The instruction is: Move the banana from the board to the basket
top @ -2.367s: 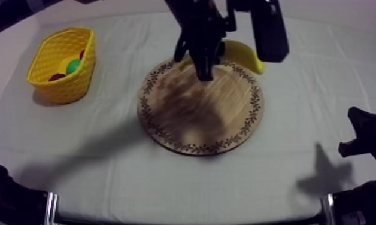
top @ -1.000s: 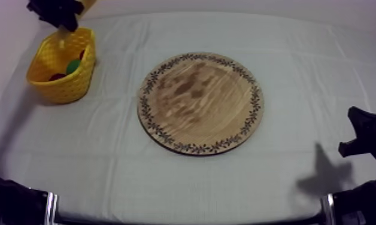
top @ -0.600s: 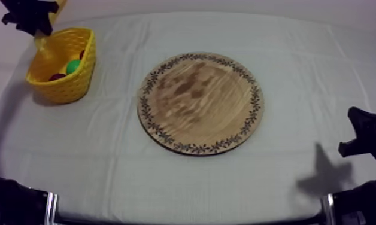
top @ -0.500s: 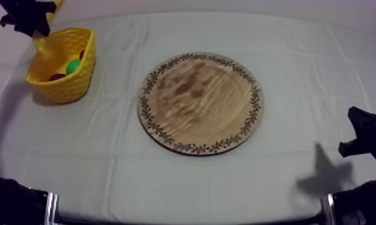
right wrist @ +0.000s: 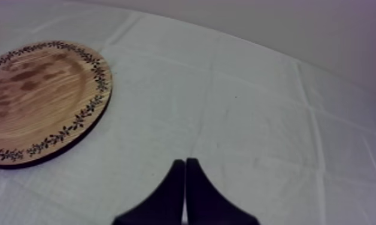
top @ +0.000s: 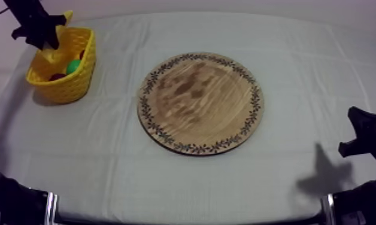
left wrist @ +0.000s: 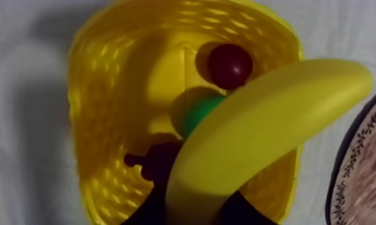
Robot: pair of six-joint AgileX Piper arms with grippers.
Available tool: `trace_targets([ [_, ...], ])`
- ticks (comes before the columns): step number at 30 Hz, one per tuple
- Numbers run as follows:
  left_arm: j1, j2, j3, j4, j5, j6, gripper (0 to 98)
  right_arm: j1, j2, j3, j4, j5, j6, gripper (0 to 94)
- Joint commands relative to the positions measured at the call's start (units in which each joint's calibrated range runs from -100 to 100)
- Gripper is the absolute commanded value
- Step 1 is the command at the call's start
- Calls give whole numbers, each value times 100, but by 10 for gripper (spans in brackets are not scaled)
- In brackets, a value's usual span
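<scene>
At the upper left of the top view, the left gripper (top: 41, 37) hung over the woven yellow basket (top: 82, 75), clamped on the curved yellow banana (left wrist: 268, 125). The round, pattern-rimmed wooden board (top: 199, 102) lay bare. Judged remaining: lowering and release. The right gripper (right wrist: 185, 167) rested closed, empty.

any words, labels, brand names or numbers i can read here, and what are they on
No text anywhere.
The wooden board has only a dark ornamental pattern round its rim, no letters.
The yellow basket, the banana that the left gripper holds over it, and the cloth bear no writing, labels or numbers.
</scene>
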Motion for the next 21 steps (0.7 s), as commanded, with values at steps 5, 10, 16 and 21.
trace_targets([
  [5, -42, 742, -217, 102, -171, -19, 198, -1, 0, 1, 0, 3, 1, 3],
  [10, -116, 979, -314, 259, -187, -20, 416, -1, 0, 1, 0, 3, 0, 3],
  [16, -196, 976, -309, 365, -70, -45, 685, -1, 0, 1, 0, 3, -1, 3],
  [21, -246, 807, -169, 335, 22, 25, 804, -1, 0, 1, 0, 3, -2, 3],
])
